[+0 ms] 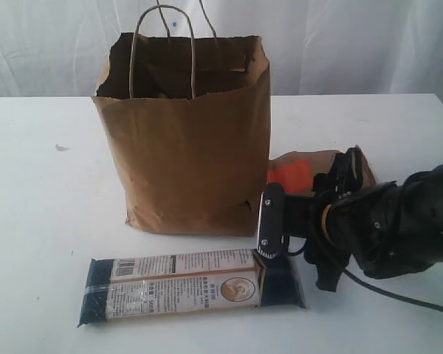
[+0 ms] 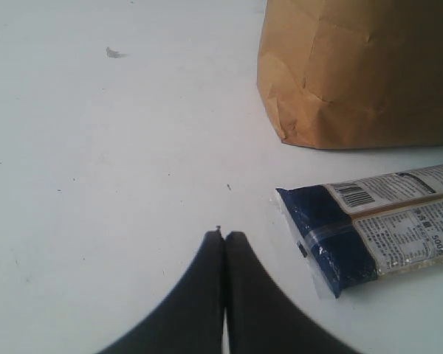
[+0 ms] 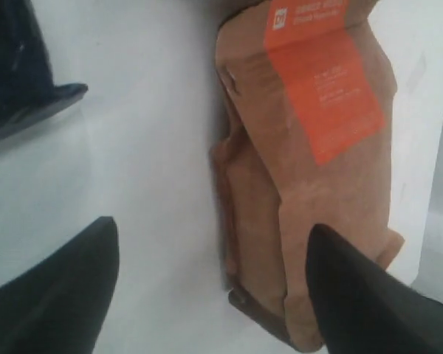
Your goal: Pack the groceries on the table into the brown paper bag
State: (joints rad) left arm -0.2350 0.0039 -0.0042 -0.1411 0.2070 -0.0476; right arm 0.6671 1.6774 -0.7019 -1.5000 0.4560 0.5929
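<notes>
Nearest in the exterior view, a long dark-blue noodle pack with pale printed labels (image 1: 184,286) is laid flat on the wide white tabletop (image 1: 44,221). Its long axis runs left to right, the right end set slightly farther back than the left, and the barcode is at the left end. That right end is partly overlapped by the black housing on the right arm (image 1: 399,221).

In the left wrist view the left gripper (image 2: 223,234) is seen with its two dark fingers pressed together over bare table, nothing between them. The near end of the pack lies well apart from them.

Just behind the pack's right end, a brown paper pouch with an orange label (image 1: 303,168) is laid flat, label upward, just beside the bag's lower right corner. In the right wrist view the right gripper (image 3: 212,225) is spread wide. One finger overlaps the pouch's edge, while the other is parted from it by bare table. The pouch's long axis runs away from the fingers, along their line.

Farther back, the tall kraft-paper carrier bag (image 1: 184,162) is stood upright, mouth open upward, with its twisted cord handles (image 1: 162,44) raised. Its contents cannot be made out.
</notes>
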